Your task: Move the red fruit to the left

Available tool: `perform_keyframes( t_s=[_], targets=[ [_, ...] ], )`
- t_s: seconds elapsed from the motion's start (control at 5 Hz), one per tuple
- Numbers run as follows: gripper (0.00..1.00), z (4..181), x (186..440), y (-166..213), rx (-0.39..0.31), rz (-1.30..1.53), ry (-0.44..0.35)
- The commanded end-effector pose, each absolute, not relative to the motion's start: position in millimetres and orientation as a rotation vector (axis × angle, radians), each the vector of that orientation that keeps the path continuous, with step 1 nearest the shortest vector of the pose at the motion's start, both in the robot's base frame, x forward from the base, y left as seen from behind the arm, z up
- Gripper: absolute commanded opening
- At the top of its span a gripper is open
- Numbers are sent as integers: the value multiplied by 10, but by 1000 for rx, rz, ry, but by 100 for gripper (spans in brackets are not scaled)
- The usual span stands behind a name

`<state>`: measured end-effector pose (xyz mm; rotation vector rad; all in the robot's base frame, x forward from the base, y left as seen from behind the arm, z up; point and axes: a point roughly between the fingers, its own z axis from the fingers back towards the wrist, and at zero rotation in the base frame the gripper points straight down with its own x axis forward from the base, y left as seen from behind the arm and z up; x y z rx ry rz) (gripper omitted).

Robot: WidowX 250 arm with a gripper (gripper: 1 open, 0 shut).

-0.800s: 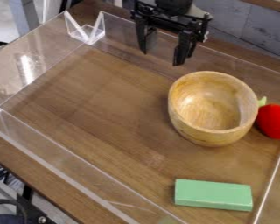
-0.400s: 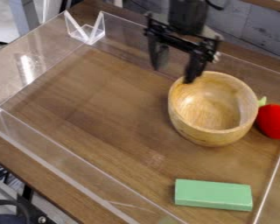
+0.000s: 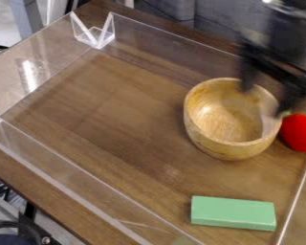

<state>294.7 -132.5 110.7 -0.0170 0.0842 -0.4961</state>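
The red fruit (image 3: 300, 132) is a small round bright-red toy lying at the right edge of the wooden tray floor, touching the right side of the wooden bowl (image 3: 229, 144). My gripper (image 3: 275, 94) shows as a dark motion-blurred shape above the bowl's far right rim, up and left of the fruit. Its two fingers hang down spread apart, open, with nothing between them. The blur hides the fingertips' exact outline.
A flat green rectangular block (image 3: 233, 212) lies near the tray's front right. Clear plastic walls (image 3: 66, 182) fence the wooden floor (image 3: 104, 124) on all sides, with a small clear bracket (image 3: 92, 32) at the far left corner.
My gripper has swept from the far middle of the tray to the right and nearer, now over the bowl's right side. The fruit, bowl and block have not moved.
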Motion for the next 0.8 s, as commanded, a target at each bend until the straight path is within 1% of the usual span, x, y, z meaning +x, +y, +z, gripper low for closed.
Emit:
perform_keyframes(
  t_s=[0.0, 0.4, 0.6],
  targets=[
    [100, 1210, 3051, -1516, -32, -635, 9],
    [100, 975, 2988, -1544, 7, -829, -12],
    [100, 933, 2976, -1554, 45, -795, -18]
  ],
)
